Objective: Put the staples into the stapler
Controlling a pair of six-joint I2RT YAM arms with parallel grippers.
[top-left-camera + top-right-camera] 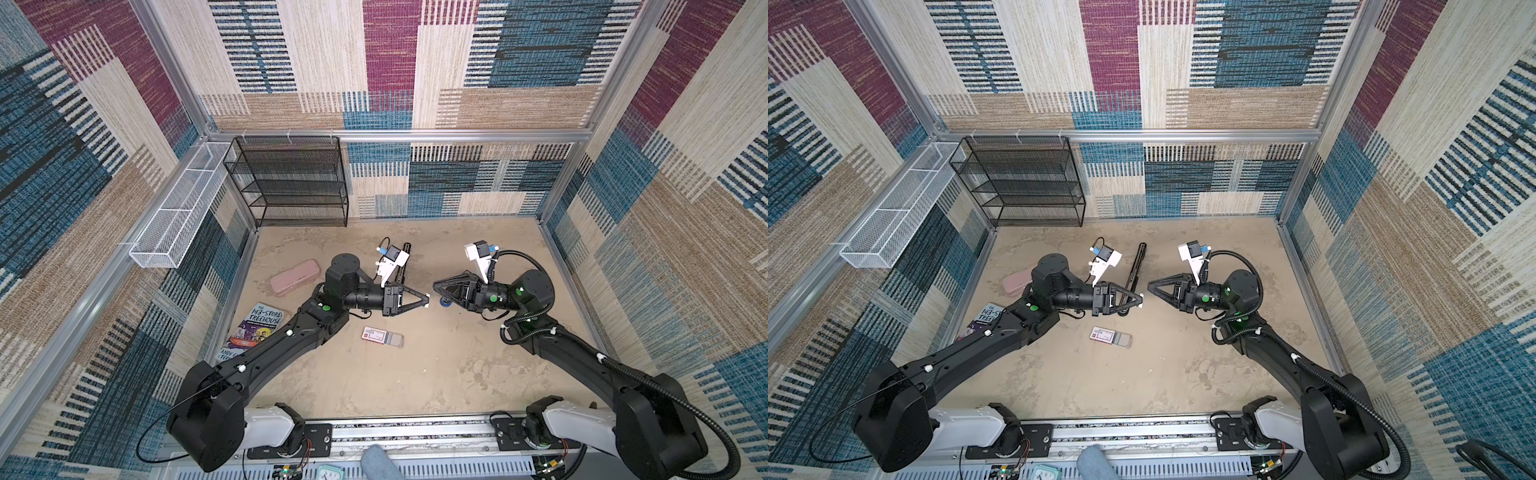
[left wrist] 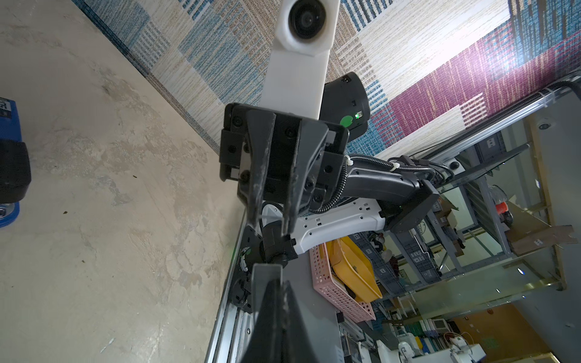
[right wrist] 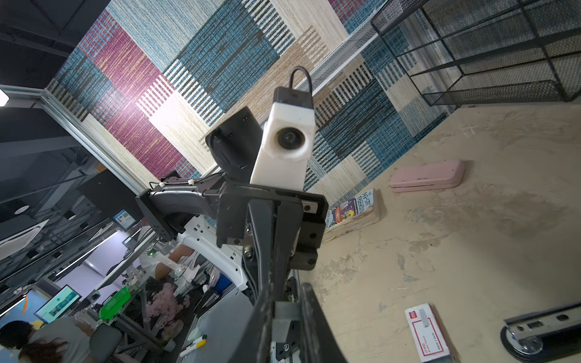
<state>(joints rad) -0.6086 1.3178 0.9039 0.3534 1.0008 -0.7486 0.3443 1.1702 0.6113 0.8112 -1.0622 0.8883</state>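
Observation:
My left gripper (image 1: 428,301) (image 2: 279,281) is shut on a grey strip of staples (image 2: 262,275) that sticks out past its fingertips. My right gripper (image 1: 434,286) (image 3: 285,284) faces it tip to tip above the table's middle, with its jaws a narrow gap apart. In the right wrist view the strip (image 3: 287,311) shows through that gap. The white and red staple box (image 1: 382,336) lies near the front with its grey tray slid out. The black stapler (image 1: 1136,266) lies opened out under the left gripper, its metal channel (image 3: 547,327) showing.
A pink pencil case (image 1: 295,277) and a book (image 1: 259,328) lie at the left. A black mesh shelf (image 1: 291,183) stands at the back left, and a white mesh basket (image 1: 178,208) hangs on the left wall. A small blue thing (image 1: 446,303) lies under the right gripper.

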